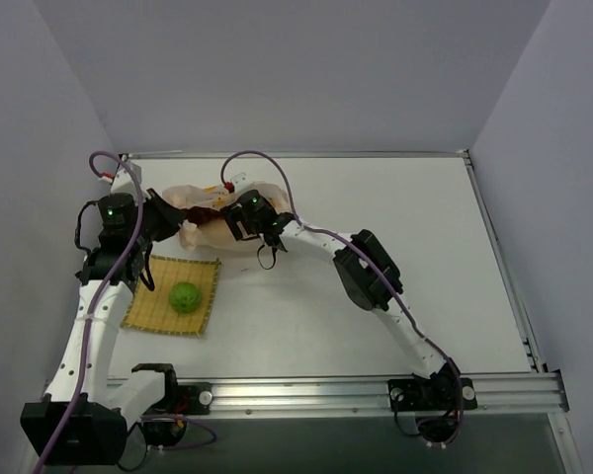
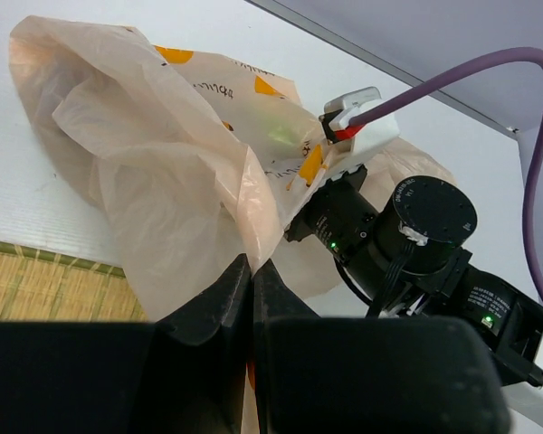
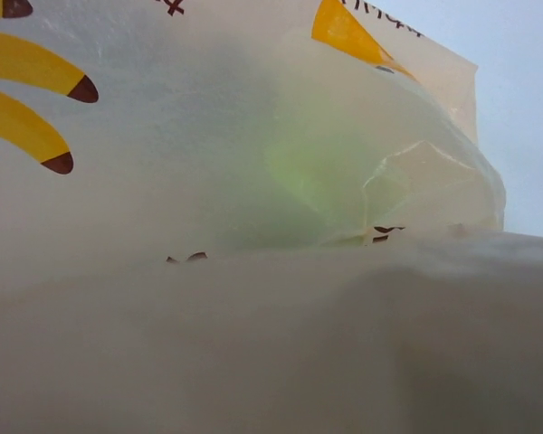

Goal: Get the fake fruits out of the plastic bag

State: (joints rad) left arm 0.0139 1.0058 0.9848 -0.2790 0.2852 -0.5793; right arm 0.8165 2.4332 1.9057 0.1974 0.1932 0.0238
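Plastic bag (image 2: 154, 172) pinched tight by left gripper (image 2: 251, 267); right gripper (image 1: 234, 225) against it, grip unreadable. Bumpy green fruit (image 1: 185, 296) out on mat (image 1: 153, 301); yellow-green fruit (image 3: 299, 167) probably next.

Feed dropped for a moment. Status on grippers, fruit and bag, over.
Left gripper shut on plastic bag. Right gripper at bag, jaws hidden by film. Bumpy green fruit out, on woven mat. Greenish shape shows inside bag.

Right wrist view: plastic bag (image 3: 163, 344) film fills the frame; my right fingers not visible behind it. One green blur (image 3: 299, 167) through the film, shape unreadable. Top view: my right gripper (image 1: 235, 221) tips buried in bag folds; jaw state indeterminate.
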